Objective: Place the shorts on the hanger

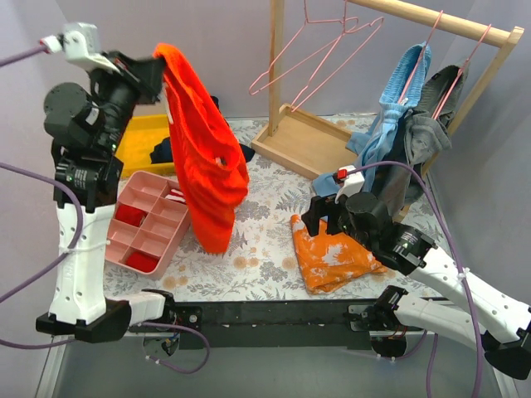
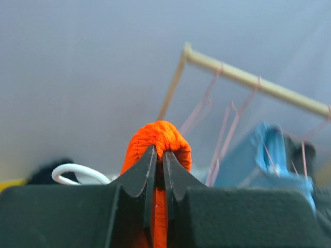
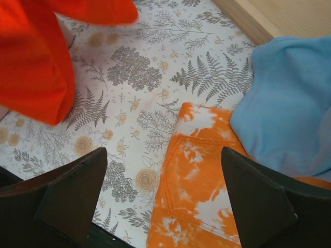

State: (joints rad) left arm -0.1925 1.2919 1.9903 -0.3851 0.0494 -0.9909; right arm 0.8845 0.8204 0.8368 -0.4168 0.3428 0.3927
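Observation:
My left gripper (image 1: 158, 70) is raised high at the back left and is shut on the top fold of the red-orange shorts (image 1: 207, 166), which hang in the air above the table. In the left wrist view the fingers (image 2: 178, 178) pinch the shorts (image 2: 161, 135) between them. Empty pink wire hangers (image 1: 278, 55) hang on the wooden rod (image 2: 248, 77) to the right of the shorts, apart from them. My right gripper (image 1: 319, 217) is open and empty, low over the table. Its jaws (image 3: 163, 155) stand wide apart, and the shorts' lower end (image 3: 36, 62) shows at upper left.
An orange cloth with white blotches (image 1: 332, 257) lies under my right gripper and also shows in the right wrist view (image 3: 201, 175). Blue (image 1: 406, 91) and grey (image 1: 431, 124) garments hang on the rack. Its wooden base (image 1: 307, 141) is behind. A pink compartment tray (image 1: 149, 220) and a yellow bin (image 1: 137, 137) stand left.

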